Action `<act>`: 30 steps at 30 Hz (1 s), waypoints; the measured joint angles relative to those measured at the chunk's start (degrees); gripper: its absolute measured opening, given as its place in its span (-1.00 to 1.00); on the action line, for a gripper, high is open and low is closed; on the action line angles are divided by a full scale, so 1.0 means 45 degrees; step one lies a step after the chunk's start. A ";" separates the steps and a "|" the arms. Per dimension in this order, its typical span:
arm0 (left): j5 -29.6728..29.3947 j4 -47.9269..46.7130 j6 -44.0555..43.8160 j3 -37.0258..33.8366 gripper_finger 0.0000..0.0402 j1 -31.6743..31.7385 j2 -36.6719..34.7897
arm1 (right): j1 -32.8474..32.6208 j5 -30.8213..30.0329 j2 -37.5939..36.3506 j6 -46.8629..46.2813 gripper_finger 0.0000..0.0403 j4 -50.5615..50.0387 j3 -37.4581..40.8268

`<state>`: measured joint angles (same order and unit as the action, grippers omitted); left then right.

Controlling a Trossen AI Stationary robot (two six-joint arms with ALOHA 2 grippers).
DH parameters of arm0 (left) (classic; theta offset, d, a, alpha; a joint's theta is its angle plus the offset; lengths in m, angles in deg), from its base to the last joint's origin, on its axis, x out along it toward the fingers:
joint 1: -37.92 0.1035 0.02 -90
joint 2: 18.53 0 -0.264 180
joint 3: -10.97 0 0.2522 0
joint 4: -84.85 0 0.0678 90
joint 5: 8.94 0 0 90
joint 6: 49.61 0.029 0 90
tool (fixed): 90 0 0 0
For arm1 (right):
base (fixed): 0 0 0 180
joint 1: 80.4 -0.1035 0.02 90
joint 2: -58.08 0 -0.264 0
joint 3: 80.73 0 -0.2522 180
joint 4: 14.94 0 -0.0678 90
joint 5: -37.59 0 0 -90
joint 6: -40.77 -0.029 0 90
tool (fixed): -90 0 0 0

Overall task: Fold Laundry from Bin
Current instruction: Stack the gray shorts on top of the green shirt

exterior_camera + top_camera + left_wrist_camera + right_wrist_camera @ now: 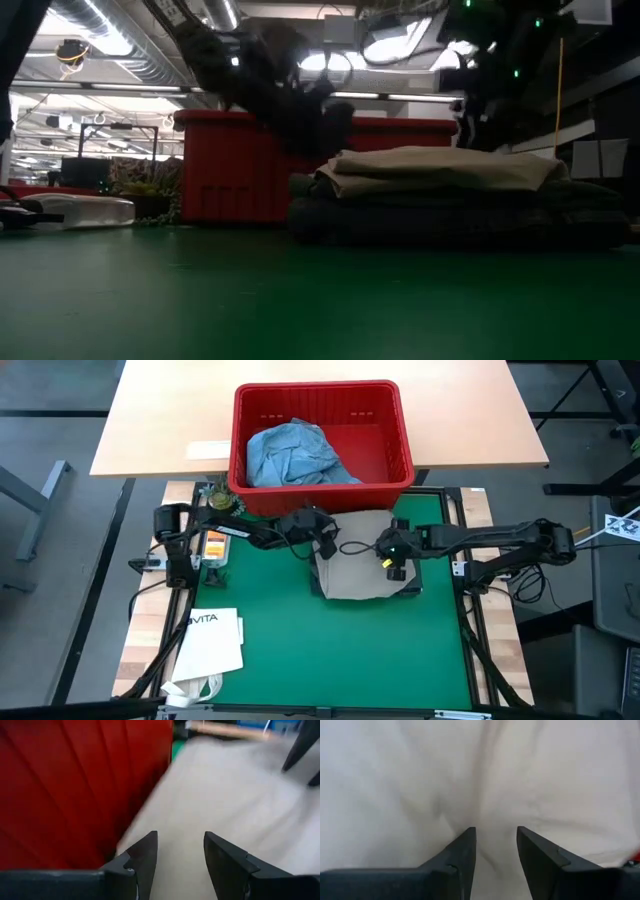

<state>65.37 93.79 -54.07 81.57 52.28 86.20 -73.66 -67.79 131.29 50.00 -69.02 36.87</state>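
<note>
From above, the red bin [322, 435] sits at the far edge of the green mat [330, 650], with the light blue jeans [295, 455] bunched inside it. Just in front of the bin lies the folded khaki garment [352, 572] on top of darker clothes. The left gripper [325, 546] hangs over its left edge, the right gripper [394, 567] over its right part. A white paper bag [213, 640] lies well apart at the near left of the mat.

At tabletop height, the stack [450, 205] shows plainly — khaki on top, dark layers under it — with the bin right behind.

Past the left wrist, the left gripper's fingers [142, 857] stand spread with nothing between them, khaki cloth below and the bin's red wall alongside.

Past the right wrist, the right gripper's fingers [462, 852] are likewise apart and empty, close over the pale fabric.

My reading: the khaki piece is still being worked on, so this step is not over yet — the jeans remain. The next move calls for lowering both grippers onto the khaki garment's left and right edges, then taking hold of it
</note>
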 joint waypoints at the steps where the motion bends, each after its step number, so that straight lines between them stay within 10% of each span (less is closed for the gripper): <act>1: -0.0013 0.0044 0.0013 0.0000 -0.22 -0.0060 -0.0225 | -0.0005 -0.0005 -0.0078 0.0003 -0.29 -0.0305 -0.0222; 30: 0.0269 -0.0914 0.0023 0.0005 -0.22 -0.4105 0.0060 | -0.3792 -0.0470 -0.0621 -0.2953 -0.29 -0.0705 0.0466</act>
<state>66.58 89.68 -53.97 81.59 33.80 86.47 -90.72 -69.91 128.50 36.72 -72.20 38.97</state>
